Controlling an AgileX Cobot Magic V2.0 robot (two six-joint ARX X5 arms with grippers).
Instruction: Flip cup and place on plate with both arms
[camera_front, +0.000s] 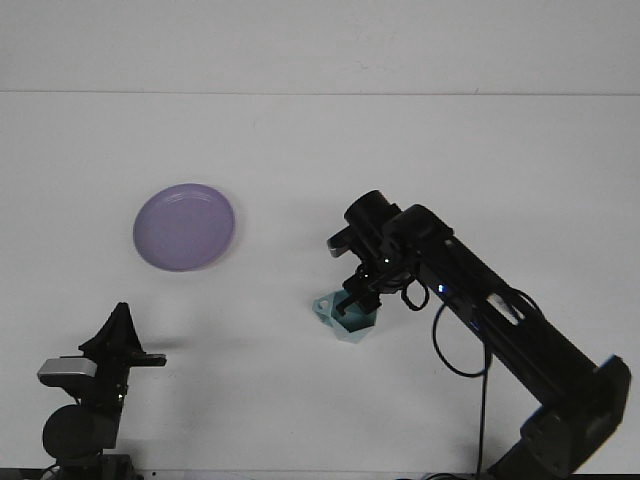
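White table (420, 150) fills almost the whole view, and a pale wall sits at the far edge. A round purple plate (184, 226) lies flat on the left side. It has nothing on it.

Near the middle, a bit to the right, is the small teal cup (347, 320). The right gripper (356, 306) is rising from it, and its dark fingers are letting go of the cup at the rim. The cup looks upright, with its open mouth showing up and a little toward the camera. I think it has already been turned upright, but I cannot tell if its bottom edge touches the table or is just above it.

The left gripper (122, 325) is low in the near left corner, folded in close to its base. Its fingers are together.

What matters now is where things lie. The plate is off to the left of the cup and a little farther back, well apart from it. The right arm has let go of the cup, but the left arm sits much nearer the plate. So I think the cup has to travel left across the open table, and the left arm would need to rise and meet it somewhere between. The cup's mouth should face up before it goes down on the plate.
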